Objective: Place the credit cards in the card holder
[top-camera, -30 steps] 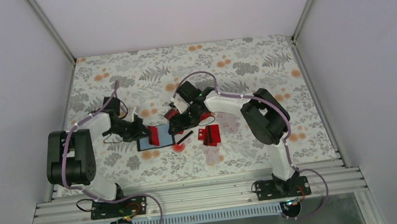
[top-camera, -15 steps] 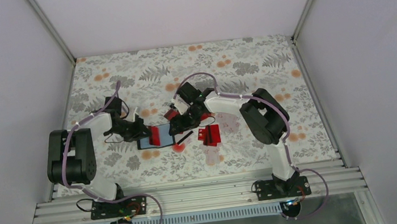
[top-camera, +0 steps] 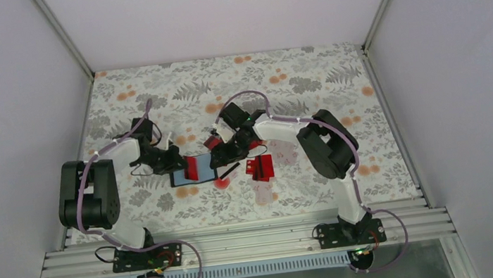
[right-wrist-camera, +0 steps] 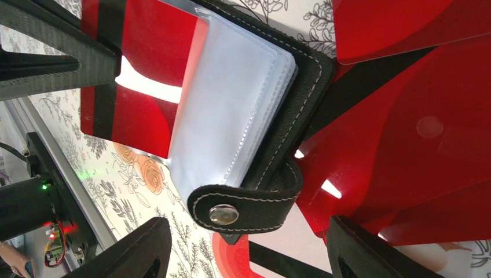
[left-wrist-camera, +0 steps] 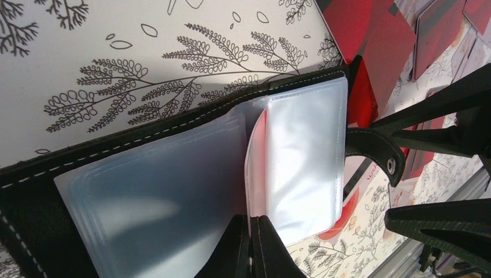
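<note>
Starting nearest the bases on my overhead feed, I see the red round spot (top-camera: 221, 182) on a pale card (top-camera: 307, 195), at about 4 o'clock from the card holder (top-camera: 180, 177). The holder lies open mid-table, with a striped red card (top-camera: 199, 166) standing up at its middle. My left claw (left-wrist-camera: 250, 238) comes in from 9 o'clock and is closed, its tips pinched on the edge of the striped red card. My right claw (right-wrist-camera: 248, 240) stands open at 2 o'clock, gripping nothing, and the holder's snap strap (right-wrist-camera: 231, 213) lies between its fingers. Loose red cards (top-camera: 261, 167) sit at 3 o'clock. One more card (top-camera: 213, 142) lies farther back at 1 o'clock, partly hidden by the right arm. Both wrist feeds show the striped red card lifted. Both wrist feeds show red cards right against the holder's stitched edge; I cannot tell whether they lie under it.
</note>
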`<state>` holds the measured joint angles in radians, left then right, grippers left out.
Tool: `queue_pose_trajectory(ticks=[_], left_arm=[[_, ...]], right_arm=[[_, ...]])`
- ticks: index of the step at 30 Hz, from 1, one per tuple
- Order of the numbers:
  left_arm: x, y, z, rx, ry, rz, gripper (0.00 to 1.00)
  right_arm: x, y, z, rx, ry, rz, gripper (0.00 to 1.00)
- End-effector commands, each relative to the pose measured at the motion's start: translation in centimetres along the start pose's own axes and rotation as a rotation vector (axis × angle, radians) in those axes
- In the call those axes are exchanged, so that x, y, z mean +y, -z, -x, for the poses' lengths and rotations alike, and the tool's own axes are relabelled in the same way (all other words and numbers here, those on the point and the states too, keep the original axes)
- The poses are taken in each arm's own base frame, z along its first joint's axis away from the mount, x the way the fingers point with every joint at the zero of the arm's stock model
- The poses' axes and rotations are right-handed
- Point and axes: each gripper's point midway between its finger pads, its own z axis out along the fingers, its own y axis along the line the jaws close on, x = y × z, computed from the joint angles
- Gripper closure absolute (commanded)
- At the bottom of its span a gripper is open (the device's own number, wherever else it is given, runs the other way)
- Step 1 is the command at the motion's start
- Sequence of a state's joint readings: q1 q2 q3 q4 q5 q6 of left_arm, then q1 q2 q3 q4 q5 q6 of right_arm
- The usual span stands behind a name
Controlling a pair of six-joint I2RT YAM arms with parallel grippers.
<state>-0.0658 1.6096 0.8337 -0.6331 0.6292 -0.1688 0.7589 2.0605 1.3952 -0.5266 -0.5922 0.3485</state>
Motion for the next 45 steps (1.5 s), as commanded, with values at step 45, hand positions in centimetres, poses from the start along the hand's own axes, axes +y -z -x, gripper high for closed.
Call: queue_pose_trajectory(ticks=[45], left_arm=[[-0.9,-3.4,-0.5,-0.002,0.028,-0.056,0.98]], right_arm=[[0.1,6.2,0.4,-0.04,-0.01,-0.224,0.46]])
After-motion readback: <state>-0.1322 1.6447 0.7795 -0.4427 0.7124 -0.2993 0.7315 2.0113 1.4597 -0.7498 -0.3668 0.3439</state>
